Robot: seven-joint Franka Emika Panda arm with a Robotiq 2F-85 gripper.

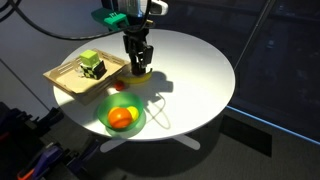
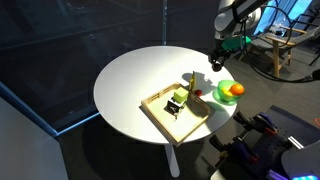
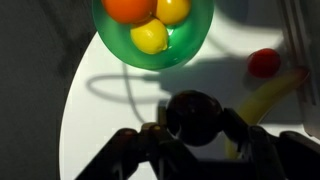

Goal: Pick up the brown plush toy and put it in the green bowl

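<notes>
**OP:** How far along was I at that point?

**Reply:** You had the gripper (image 3: 197,126) clamped on the brown plush toy (image 3: 195,110), so I'd call the pick done. The toy sat between the jaws, near the green bowl (image 3: 186,50) but not in it. Carry and drop were left, I reckon.

**OP:** What was in the bowl?

**Reply:** An orange (image 3: 130,8) plus two yellowish fruits (image 3: 150,38). Your wooden tray (image 1: 68,80) held a lime-green block and a black-and-green one.
</notes>
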